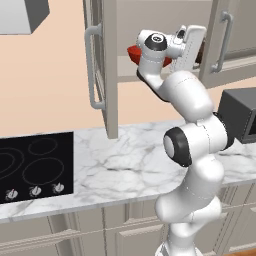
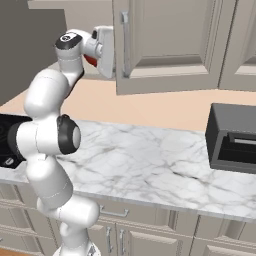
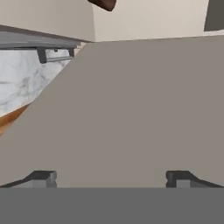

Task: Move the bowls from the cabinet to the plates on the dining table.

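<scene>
At the top centre of the left base frame, my arm (image 1: pixel 192 130) reaches up into the open cabinet (image 1: pixel 150 40), its hand just in front of the red bowl (image 1: pixel 134 54) on the shelf. My gripper (image 3: pixel 111 177) stands wide open, holding nothing, its fingertips (image 3: pixel 41 177) far apart at the bottom of the hand frame in front of the flat grey-beige cabinet door. The brown bowl (image 3: pixel 103 4) peeks in at that frame's top edge. Below, the marble counter (image 1: pixel 125 165) carries a black cooktop (image 1: pixel 35 165) at lower left and a dark microwave (image 2: pixel 232 137) at right.
</scene>
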Controlling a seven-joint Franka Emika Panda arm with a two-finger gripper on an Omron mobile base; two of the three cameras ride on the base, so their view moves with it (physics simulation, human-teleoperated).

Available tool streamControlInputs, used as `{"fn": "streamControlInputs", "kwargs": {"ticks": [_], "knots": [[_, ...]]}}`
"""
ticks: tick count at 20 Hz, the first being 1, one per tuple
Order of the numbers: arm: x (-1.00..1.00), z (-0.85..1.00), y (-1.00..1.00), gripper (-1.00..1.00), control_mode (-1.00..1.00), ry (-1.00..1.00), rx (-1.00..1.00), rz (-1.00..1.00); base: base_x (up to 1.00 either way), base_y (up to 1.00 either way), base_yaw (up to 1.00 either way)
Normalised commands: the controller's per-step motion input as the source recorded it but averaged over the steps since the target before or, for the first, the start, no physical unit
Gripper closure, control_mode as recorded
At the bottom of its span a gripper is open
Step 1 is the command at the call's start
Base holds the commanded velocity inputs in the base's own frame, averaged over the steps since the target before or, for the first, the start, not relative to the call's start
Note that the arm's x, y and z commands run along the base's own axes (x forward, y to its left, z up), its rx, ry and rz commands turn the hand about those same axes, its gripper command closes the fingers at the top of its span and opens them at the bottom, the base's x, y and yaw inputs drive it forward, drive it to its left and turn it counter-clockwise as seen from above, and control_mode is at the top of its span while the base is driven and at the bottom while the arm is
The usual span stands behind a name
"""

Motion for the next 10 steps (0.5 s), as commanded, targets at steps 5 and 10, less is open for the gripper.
{"fn": "streamControlInputs", "kwargs": {"ticks": [5,10], "knots": [[-0.62,0.0,-0.25,-1.0,-1.0,0.0,0.0,-0.15,0.0,0.0,0.0],[-0.68,0.0,-0.34,-1.0,-1.0,0.0,0.0,-0.11,0.0,0.0,0.0]]}}
